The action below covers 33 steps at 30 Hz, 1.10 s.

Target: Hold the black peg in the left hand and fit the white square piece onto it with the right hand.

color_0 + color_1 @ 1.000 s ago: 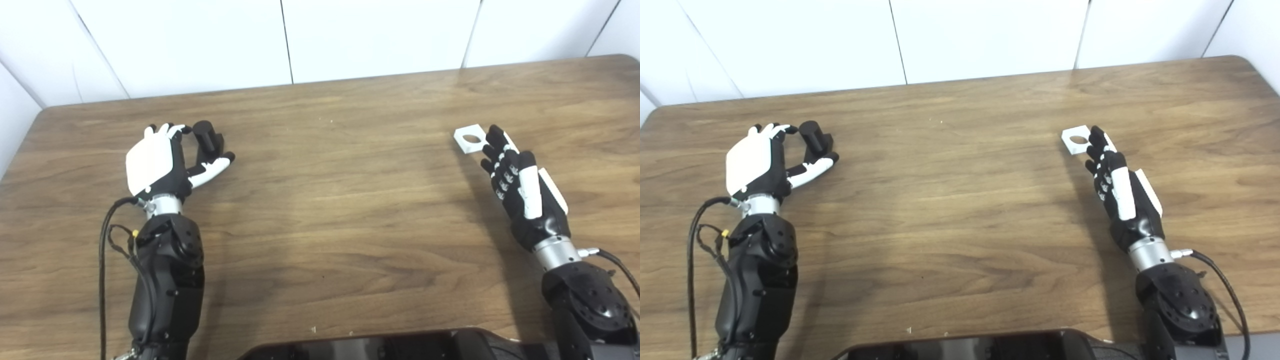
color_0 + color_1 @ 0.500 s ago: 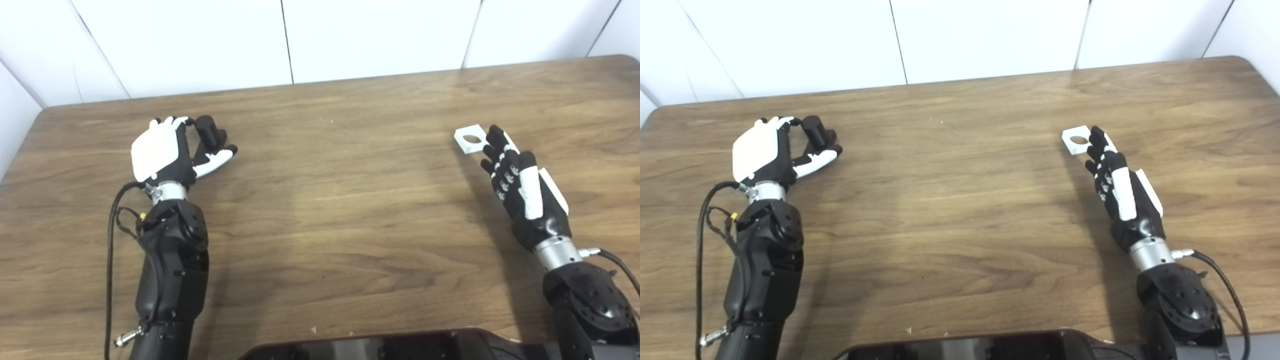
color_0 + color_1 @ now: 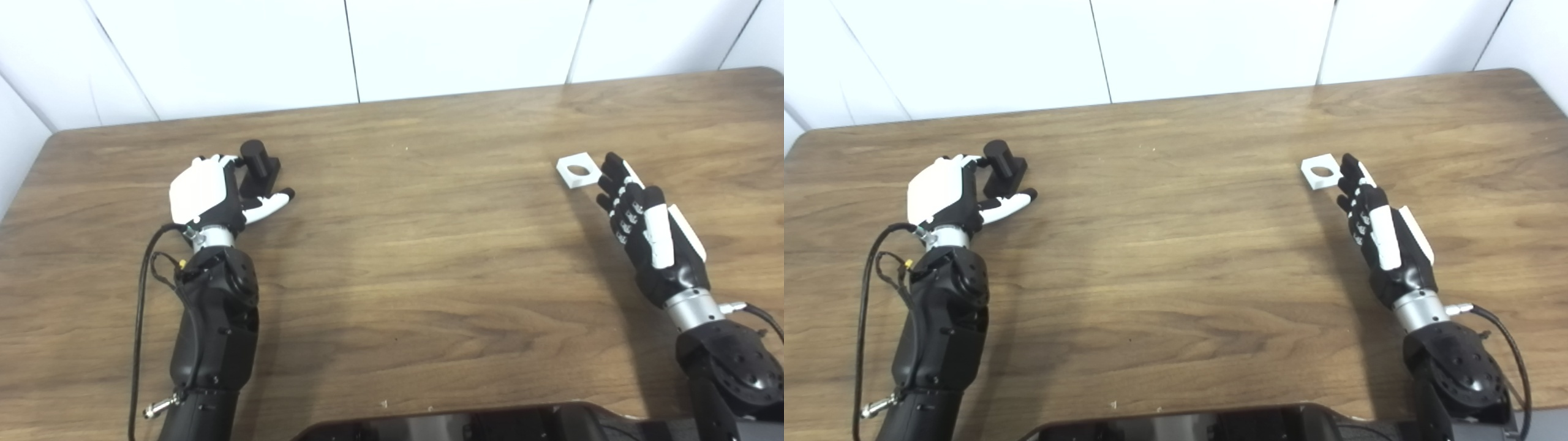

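The black peg (image 3: 258,163), a short cylinder on a square base, stands on the table at the far left. My left hand (image 3: 207,196) sits just left of it, its curled fingers touching the cylinder and its thumb (image 3: 269,203) stretched out in front of the base, not clamped on it. The white square piece (image 3: 576,169) with a round hole lies flat at the far right. My right hand (image 3: 643,226) is open with fingers stretched, and its fingertips (image 3: 610,164) lie beside the piece's right edge.
The wooden table (image 3: 416,245) ends at a white wall along the back. A black cable (image 3: 142,288) loops beside my left forearm. A dark part of my body (image 3: 465,425) sits at the near edge.
My left hand has slid right and away from me, drawing closer around the peg. My right hand has shifted slightly right; the white piece has stayed put.
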Available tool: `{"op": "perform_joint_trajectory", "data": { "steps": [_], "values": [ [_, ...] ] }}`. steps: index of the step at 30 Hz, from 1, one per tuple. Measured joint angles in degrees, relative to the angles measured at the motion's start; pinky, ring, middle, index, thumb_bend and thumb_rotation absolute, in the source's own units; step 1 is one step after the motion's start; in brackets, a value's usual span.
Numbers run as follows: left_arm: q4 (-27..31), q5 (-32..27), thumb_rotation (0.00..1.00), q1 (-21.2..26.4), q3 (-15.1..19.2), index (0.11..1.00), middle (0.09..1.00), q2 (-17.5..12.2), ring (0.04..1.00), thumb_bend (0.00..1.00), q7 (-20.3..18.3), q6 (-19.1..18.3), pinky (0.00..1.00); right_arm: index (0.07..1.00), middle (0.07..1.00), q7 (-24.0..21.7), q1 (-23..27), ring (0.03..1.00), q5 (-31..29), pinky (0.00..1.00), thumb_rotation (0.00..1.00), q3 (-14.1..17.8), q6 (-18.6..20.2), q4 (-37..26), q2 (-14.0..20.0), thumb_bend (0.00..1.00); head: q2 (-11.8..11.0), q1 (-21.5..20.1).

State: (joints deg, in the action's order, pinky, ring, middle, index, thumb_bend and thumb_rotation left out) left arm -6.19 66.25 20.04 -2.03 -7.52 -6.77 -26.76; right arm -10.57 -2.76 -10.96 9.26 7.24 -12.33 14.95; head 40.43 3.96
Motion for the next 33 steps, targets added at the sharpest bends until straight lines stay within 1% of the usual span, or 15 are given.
{"op": "perform_joint_trajectory", "data": {
  "steps": [5, 9, 15, 18, 24, 28, 30, 33],
  "values": [
    [0.06, -0.37, 0.57, -0.04, 0.09, 0.81, 0.94, 0.08, 0.999, 0.78, 0.34, 0.0, 0.93, 0.978, 1.0, -0.43, 0.0, 1.0, -0.05, 0.99, 1.0, 0.02, 0.01, 0.0, 0.46, 0.73, 0.09, 0.35],
    [0.06, -0.36, 0.56, -0.05, 0.15, 0.805, 0.931, 0.19, 0.989, 0.78, 1.37, 0.0, 0.93, 0.975, 1.0, -0.46, 0.0, 1.0, -0.04, 0.99, 1.0, 0.05, 0.01, 0.0, 0.51, 0.73, -0.09, 0.18],
    [-0.22, -0.35, 0.56, -0.03, 0.16, 0.79, 0.932, 0.19, 0.995, 0.78, 1.72, 0.0, 0.94, 0.982, 1.0, -0.99, -0.01, 1.0, -0.09, 0.99, 1.0, 0.04, 0.0, 0.01, 0.54, 0.74, -0.09, 0.09],
    [-1.22, -0.34, 0.57, 0.04, 0.08, 0.799, 0.924, 0.19, 0.983, 0.78, 2.07, 0.0, 0.92, 0.983, 1.0, -1.12, -0.02, 1.0, -0.04, 0.99, 1.0, 0.04, 0.0, 0.01, 0.74, 0.74, -0.17, 0.09],
    [-5.56, -0.25, 0.57, 1.25, -0.15, 0.804, 0.912, 0.15, 0.968, 0.77, 2.68, 0.0, 0.92, 0.985, 1.0, -1.1, -0.06, 1.0, 0.01, 0.99, 1.0, 0.13, -0.01, 0.01, 1.65, 0.75, -0.35, 0.44],
    [-8.27, -0.32, 0.56, 2.87, -0.01, 0.818, 0.912, 0.12, 0.965, 0.76, 4.0, -0.01, 0.93, 0.989, 1.0, -1.14, -0.12, 1.0, -0.01, 0.99, 1.0, 0.08, -0.02, 0.01, 1.7, 0.74, -0.44, 0.35],
    [-8.58, -0.36, 0.57, 3.48, -0.05, 0.822, 0.914, -0.08, 0.965, 0.77, 4.31, 0.0, 0.93, 0.991, 1.0, -1.26, -0.15, 1.0, -0.01, 1.0, 1.0, 0.02, -0.11, 0.01, 1.7, 0.74, -0.44, 0.26],
    [-9.96, -0.53, 0.56, 4.41, -0.09, 0.81, 0.913, -0.42, 0.963, 0.77, 4.49, 0.0, 0.92, 0.992, 1.0, -1.43, -0.22, 1.0, 0.01, 0.99, 1.0, -0.03, -0.45, 0.01, 1.84, 0.75, -0.53, 0.18]
  ]
}}
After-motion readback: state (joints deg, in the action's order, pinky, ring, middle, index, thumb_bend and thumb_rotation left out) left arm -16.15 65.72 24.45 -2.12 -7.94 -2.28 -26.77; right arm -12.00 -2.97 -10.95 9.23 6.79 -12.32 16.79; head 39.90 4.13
